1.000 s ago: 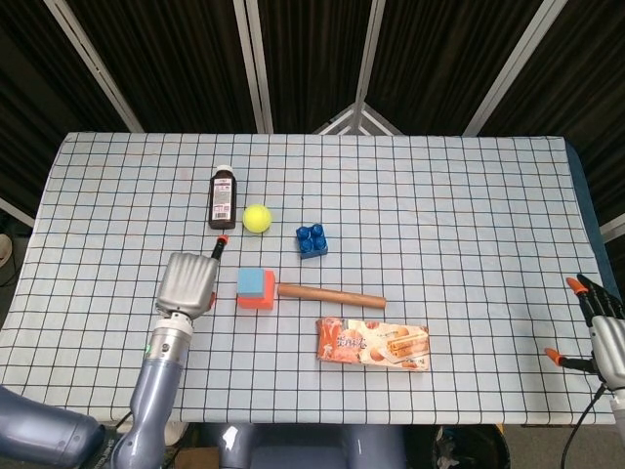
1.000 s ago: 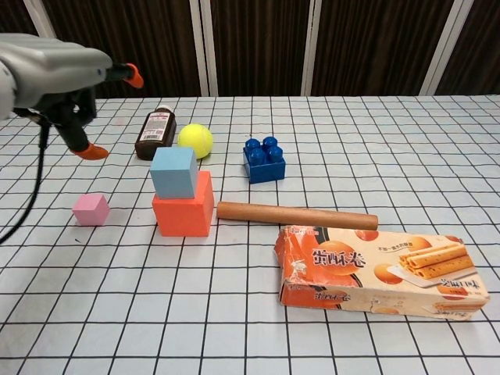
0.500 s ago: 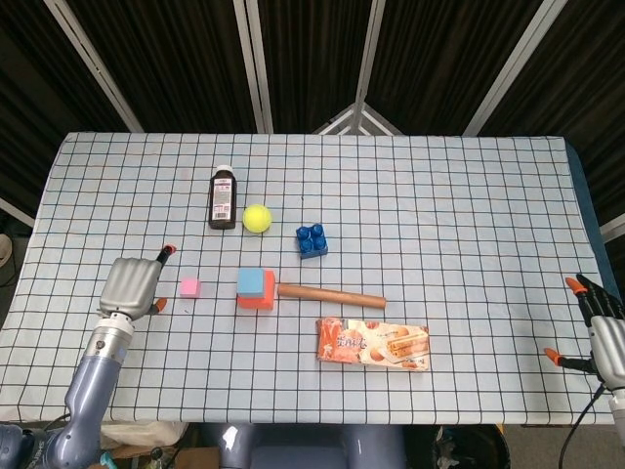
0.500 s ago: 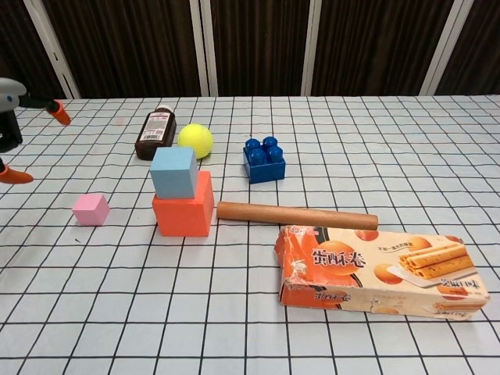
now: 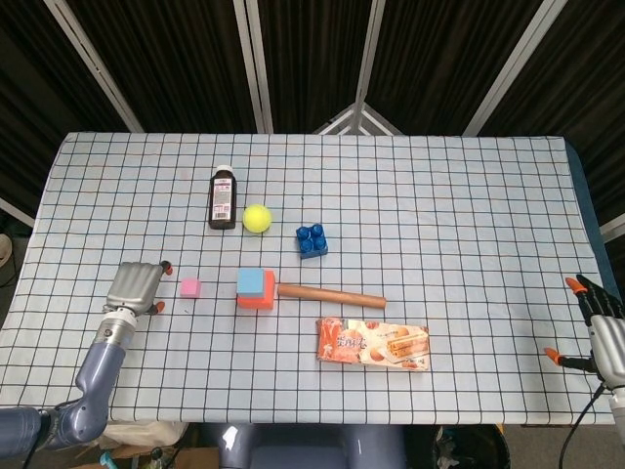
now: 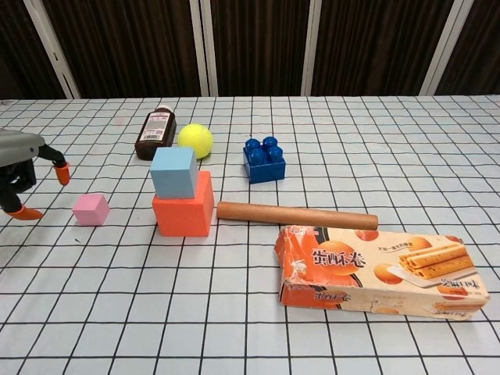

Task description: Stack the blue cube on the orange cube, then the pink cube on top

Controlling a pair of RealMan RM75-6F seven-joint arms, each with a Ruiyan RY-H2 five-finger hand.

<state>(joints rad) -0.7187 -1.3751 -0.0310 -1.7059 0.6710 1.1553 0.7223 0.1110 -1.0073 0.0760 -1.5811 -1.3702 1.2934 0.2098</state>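
A checked cloth covers the table [image 5: 449, 195], dark curtains behind. The left hand [image 5: 134, 288] hangs open and empty, orange fingertips [image 6: 61, 173] just beside the pink cube [image 6: 91, 208]. Beyond it, the blue cube [image 6: 173, 172] sits on the orange cube [image 6: 183, 212]. The right hand [image 5: 601, 332] is spread, holding nothing.

checked table [image 6: 328, 125], orange cube [image 6: 183, 212], pink cube [image 6: 91, 208], wafer box [image 6: 375, 269]
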